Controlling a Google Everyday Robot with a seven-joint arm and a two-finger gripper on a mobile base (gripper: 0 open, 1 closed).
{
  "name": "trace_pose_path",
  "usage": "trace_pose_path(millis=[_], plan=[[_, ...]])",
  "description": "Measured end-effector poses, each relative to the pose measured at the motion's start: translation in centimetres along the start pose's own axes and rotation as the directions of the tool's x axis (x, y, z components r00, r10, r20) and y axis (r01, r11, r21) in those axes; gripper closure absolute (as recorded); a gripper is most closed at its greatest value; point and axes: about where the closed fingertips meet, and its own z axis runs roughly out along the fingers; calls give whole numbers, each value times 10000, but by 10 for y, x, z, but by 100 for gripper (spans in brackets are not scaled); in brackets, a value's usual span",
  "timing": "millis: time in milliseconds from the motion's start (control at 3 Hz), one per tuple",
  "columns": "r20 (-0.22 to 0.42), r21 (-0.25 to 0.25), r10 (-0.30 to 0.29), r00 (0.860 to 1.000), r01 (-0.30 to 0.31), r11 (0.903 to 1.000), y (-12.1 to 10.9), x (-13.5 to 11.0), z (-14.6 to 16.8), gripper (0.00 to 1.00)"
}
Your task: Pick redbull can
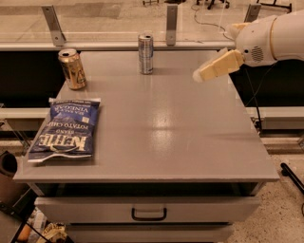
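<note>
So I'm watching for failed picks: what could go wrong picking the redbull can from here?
The redbull can stands tall and slim near the back edge of the table; the end effector, in the air to its right, could knock it over on a sideways approach. The wider gold can at the far left might be mistaken for it.

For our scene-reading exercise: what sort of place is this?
Probably a lab: a grey table with a drawer, floor cables behind, and a robot gripper above the table's far corner.
</note>
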Motion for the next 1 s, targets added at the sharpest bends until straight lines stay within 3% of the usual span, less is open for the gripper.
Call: trace_pose_path(millis=[333, 667, 1000], plan=[[193, 61, -39, 9998, 38, 10000, 2, -2, 15, 0], [613, 252, -8, 9981, -8, 9997, 4, -2, 53, 0], [767, 750, 333, 9965, -391, 9964, -2, -2, 86, 0]])
